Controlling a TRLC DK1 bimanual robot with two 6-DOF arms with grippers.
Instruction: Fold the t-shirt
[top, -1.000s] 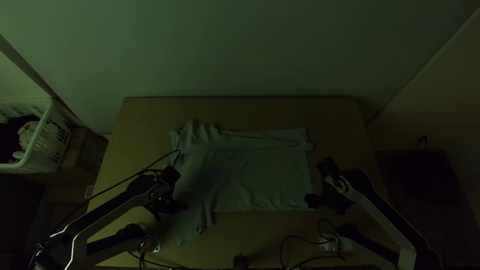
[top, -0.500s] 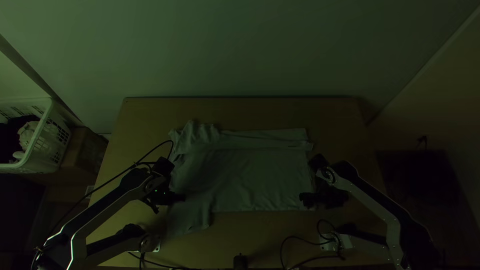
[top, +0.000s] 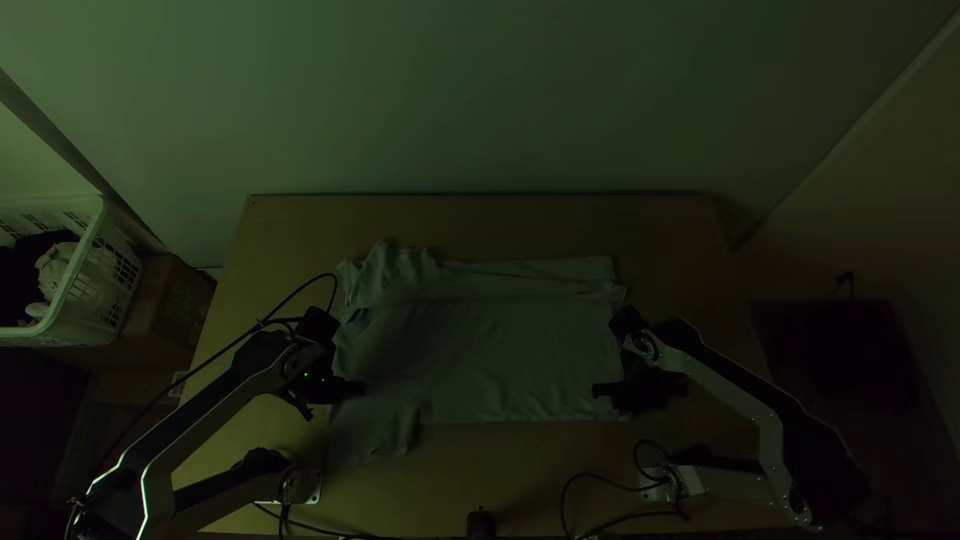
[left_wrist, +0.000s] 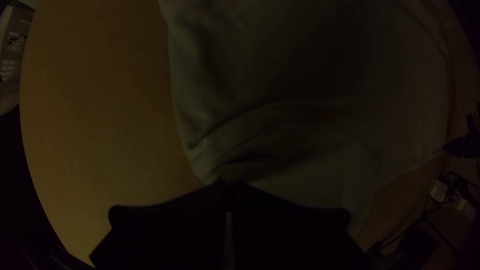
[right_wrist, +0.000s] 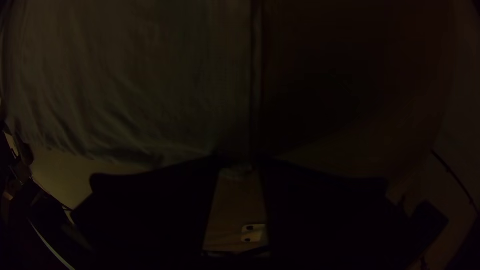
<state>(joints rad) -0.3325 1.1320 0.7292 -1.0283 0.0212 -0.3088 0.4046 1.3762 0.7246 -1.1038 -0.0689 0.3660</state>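
Note:
The grey t-shirt (top: 490, 350) lies spread sideways on the table, with a strip along its far side folded over, bunched cloth at far left and a part sticking out at near left. In the top view, my left gripper (top: 358, 388) is above that near-left part; in the left wrist view, my left gripper (left_wrist: 229, 187) is shut on a fold of the shirt (left_wrist: 300, 135). My right gripper (top: 600, 390) is by the near right corner. Seen from its wrist, my right gripper (right_wrist: 240, 162) stands slightly open over the shirt's (right_wrist: 150, 100) edge, some cloth between its tips.
Bare wooden table (top: 480, 225) surrounds the shirt. A white basket (top: 95, 290) with clothes stands off the table at left, beside a cardboard box (top: 170, 300). Cables (top: 600, 480) and a small black object (top: 481, 523) lie at the near edge.
Both grippers have shifted a little left in the top view. The shirt's near-left part has been drawn left and away from the near edge with my left gripper; the main body has hardly moved.

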